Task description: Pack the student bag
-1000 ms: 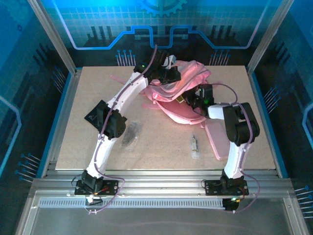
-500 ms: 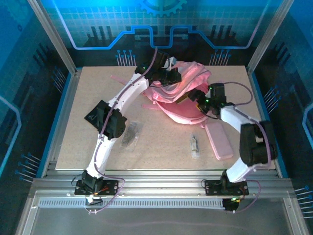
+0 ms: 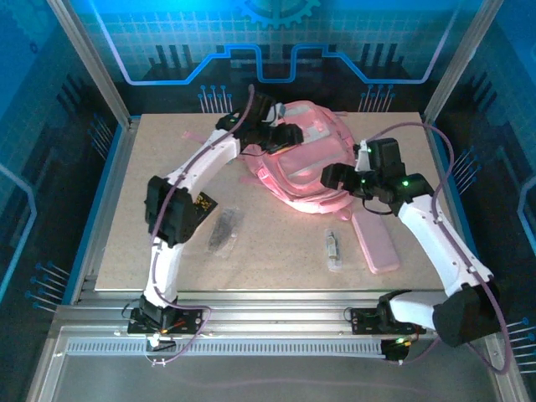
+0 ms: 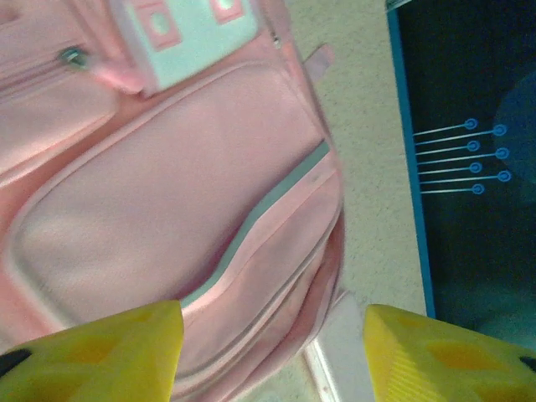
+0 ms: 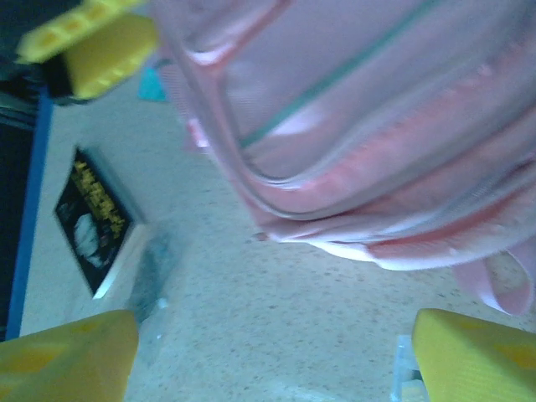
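Looking down from the top camera, we saw the table [image 3: 151, 151] as a pale speckled board. The student bag [image 3: 306, 163] was by far the biggest thing on it, lying front-up toward one o'clock from the board's centre. The left arm [image 3: 197, 167] arched from its base at seven o'clock up to the bag's ten o'clock edge, where the left gripper [image 3: 280, 138] sat over the pink fabric. In the left wrist view its yellow fingers [image 4: 100, 347] were spread wide with nothing clasped between them. Below them lay mostly the bag's front, with the whitish patch [image 4: 193, 33] toward twelve o'clock. The right arm [image 3: 435, 234] swung out from five o'clock and reached back in, bringing the right gripper [image 3: 335, 177] to the bag's four o'clock side. In the right wrist view its fingers [image 5: 67, 352] were likewise far apart and holding nothing, with bare board between them and the bag's lower edge just beyond. A flat pink pencil case [image 3: 375, 241] lay near the bag at its four o'clock, apart from it. A dark crinkled packet [image 3: 223, 228] rested at the bag's eight o'clock, and a small clear item [image 3: 333, 249] at about five o'clock, just beside the pencil case. From the right wrist we also made out a black booklet [image 5: 92, 222] flat on the board, near the blurred packet.
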`<action>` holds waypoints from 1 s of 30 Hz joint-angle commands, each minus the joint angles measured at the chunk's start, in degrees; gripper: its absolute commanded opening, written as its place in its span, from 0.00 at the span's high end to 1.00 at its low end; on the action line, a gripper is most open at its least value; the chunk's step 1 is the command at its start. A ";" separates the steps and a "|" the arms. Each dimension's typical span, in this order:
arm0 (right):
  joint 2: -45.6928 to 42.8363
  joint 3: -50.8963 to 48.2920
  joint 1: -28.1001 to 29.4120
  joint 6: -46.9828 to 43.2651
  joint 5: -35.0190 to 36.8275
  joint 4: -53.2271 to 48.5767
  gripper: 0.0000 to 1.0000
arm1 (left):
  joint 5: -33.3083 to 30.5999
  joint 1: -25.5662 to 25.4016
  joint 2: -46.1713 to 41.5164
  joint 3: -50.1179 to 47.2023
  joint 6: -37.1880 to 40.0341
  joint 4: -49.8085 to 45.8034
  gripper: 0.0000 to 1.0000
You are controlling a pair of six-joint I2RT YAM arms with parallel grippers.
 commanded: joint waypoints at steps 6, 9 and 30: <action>12.09 9.20 12.83 -1.37 -2.31 4.80 0.16 | -6.34 7.93 -22.17 -28.25 -1.34 6.84 0.32; 20.15 12.96 16.93 -2.28 -1.89 9.30 0.17 | -7.97 12.91 -28.02 -37.99 -3.07 8.37 0.32; 69.95 50.75 31.45 -1.59 -5.00 14.32 0.28 | -20.76 41.01 -41.49 -65.20 -8.55 8.67 0.22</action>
